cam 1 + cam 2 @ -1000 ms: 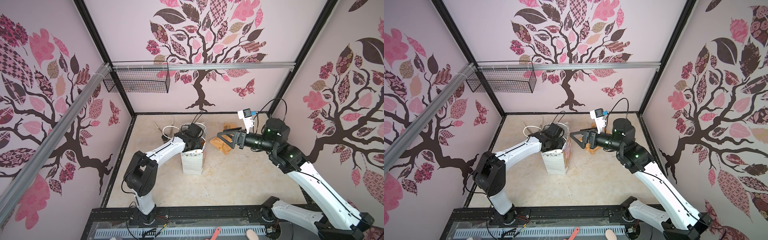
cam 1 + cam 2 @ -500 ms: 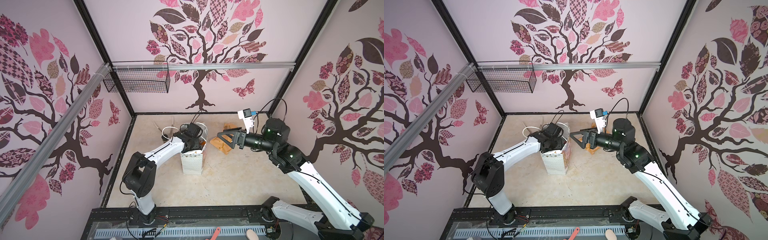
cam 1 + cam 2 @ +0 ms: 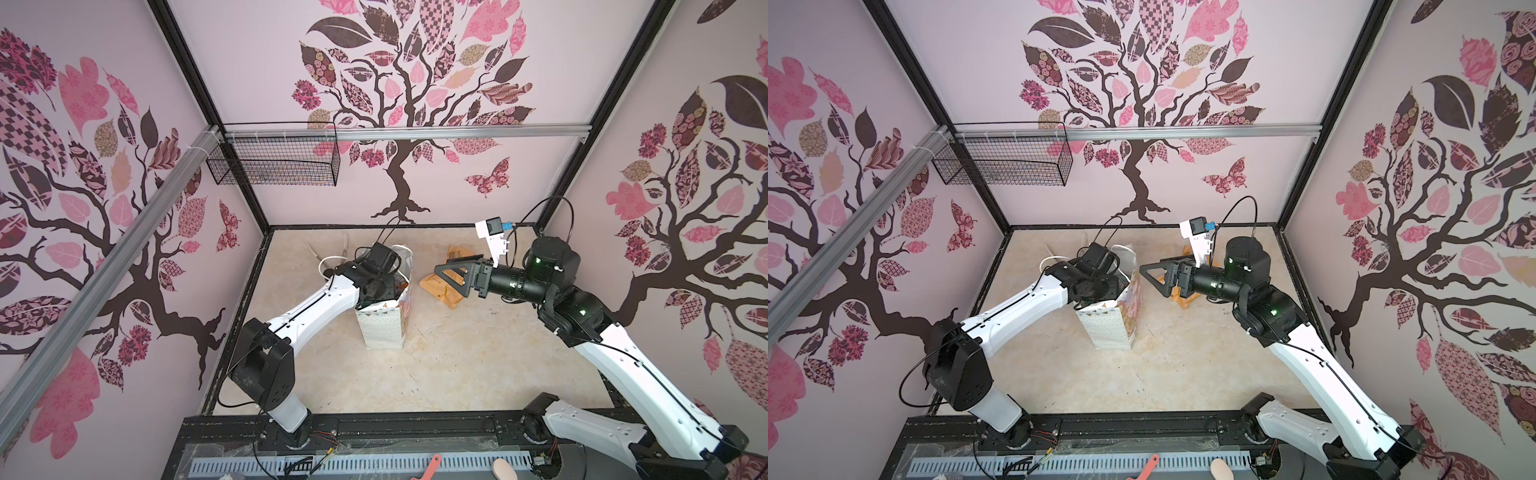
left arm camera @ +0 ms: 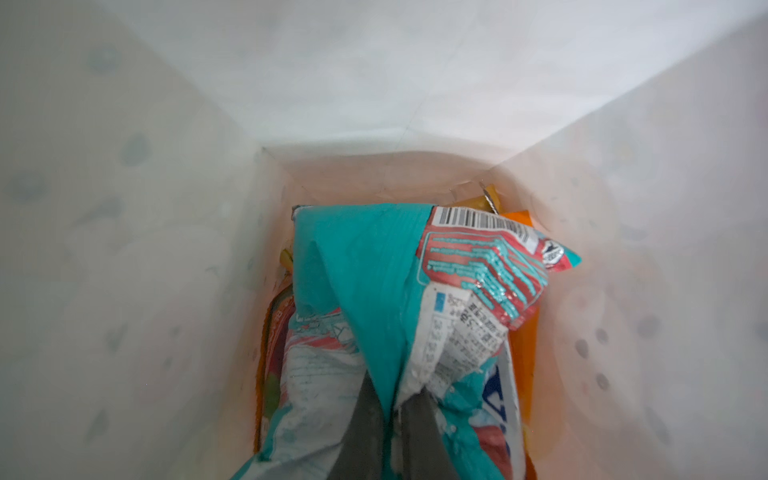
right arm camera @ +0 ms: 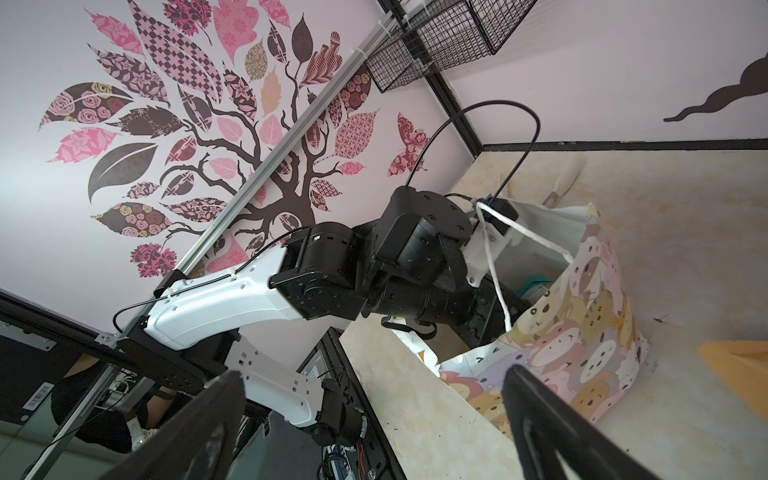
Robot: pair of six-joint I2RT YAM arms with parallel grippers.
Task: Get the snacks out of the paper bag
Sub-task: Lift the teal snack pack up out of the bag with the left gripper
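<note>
The paper bag (image 3: pixel 384 328) (image 3: pixel 1108 328) stands upright mid-table, white with small dots, cartoon animals on the side facing the right wrist view (image 5: pixel 582 332). My left arm reaches down into its mouth, so both top views hide the fingers. In the left wrist view my left gripper (image 4: pixel 392 384) is shut on a raised fold of a teal snack packet (image 4: pixel 365 257). This packet lies on top of orange packets (image 4: pixel 521 357). A tan-orange packet (image 3: pixel 436 291) (image 3: pixel 1183 300) lies flat on the table right of the bag. My right gripper (image 3: pixel 438 272) (image 5: pixel 372 374) hovers open and empty over it.
A black wire basket (image 3: pixel 274 166) hangs on the back wall at the left. One white cord handle (image 5: pixel 494 266) loops over my left wrist. Black frame rails (image 3: pixel 415 426) edge the table in front. The beige tabletop (image 3: pixel 457 365) is bare in front of the bag.
Inside the bag my left gripper has closed on the teal packet, and its arm shifted only slightly. The right arm and the bag have stayed where they were.
</note>
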